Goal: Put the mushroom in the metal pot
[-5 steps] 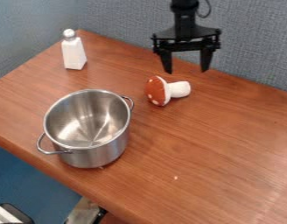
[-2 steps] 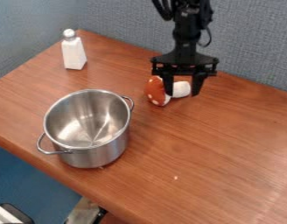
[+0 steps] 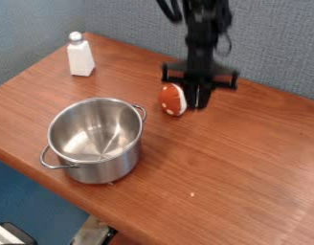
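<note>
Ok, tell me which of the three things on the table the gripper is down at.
The mushroom, red-brown cap showing, right under the gripper. The metal pot and the white bottle stand well off to the picture's left.

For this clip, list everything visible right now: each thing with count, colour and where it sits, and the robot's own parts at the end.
metal pot: one, shiny steel, near the front left of the table, nothing visible inside.
mushroom: one, red-brown cap with its stem hidden by the hand, lying on the table right of and beyond the pot.
white bottle: one, white with a cap, upright near the table's back left edge.
table: one, brown wood, fills most of the view.
wall: blue-grey, behind the table.
arm: one, black, coming down from the top.
hand: one, black, pointing down, nearly closed in front of the mushroom's stem.
</note>
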You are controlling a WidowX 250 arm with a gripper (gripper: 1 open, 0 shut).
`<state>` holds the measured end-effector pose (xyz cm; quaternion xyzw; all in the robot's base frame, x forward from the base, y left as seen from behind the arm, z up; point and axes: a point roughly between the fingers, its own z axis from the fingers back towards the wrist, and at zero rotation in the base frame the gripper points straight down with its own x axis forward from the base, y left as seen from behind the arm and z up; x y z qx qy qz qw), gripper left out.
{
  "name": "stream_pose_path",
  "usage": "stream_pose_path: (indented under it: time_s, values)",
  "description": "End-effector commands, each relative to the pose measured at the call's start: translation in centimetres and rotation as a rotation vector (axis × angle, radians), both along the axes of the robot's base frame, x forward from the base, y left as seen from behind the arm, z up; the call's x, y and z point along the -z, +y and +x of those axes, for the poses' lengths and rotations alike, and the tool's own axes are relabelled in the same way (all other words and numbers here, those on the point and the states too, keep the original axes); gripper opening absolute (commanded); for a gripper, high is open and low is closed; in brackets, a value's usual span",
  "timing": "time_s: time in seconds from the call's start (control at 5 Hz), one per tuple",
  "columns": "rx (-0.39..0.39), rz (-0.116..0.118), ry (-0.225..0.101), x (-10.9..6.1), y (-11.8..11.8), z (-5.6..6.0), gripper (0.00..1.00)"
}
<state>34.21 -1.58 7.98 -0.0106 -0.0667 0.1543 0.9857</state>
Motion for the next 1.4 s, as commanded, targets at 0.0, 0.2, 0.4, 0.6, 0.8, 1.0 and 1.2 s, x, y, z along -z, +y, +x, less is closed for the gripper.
stream_pose_path:
  time_s: [0.0,0.2,0.4,0.6,0.8,1.0,1.2]
  values:
    - [0.062,-0.020,-0.081,-6.2,1.2,-1.5,0.00]
    - [0.074,-0.020,-0.096,-9.6,3.4,-2.2,1.00]
    - [0.013,-0.005,-0.074,-7.3,4.9,-0.3,1.00]
    - [-0.038,0.020,-0.039,-4.2,6.3,1.7,1.00]
    - [-0.036,0.012,-0.020,-3.9,6.7,2.5,1.00]
    - [-0.036,-0.007,0.000,-4.3,7.1,2.9,1.00]
    - [-0.037,-0.024,0.020,-4.9,7.5,3.3,1.00]
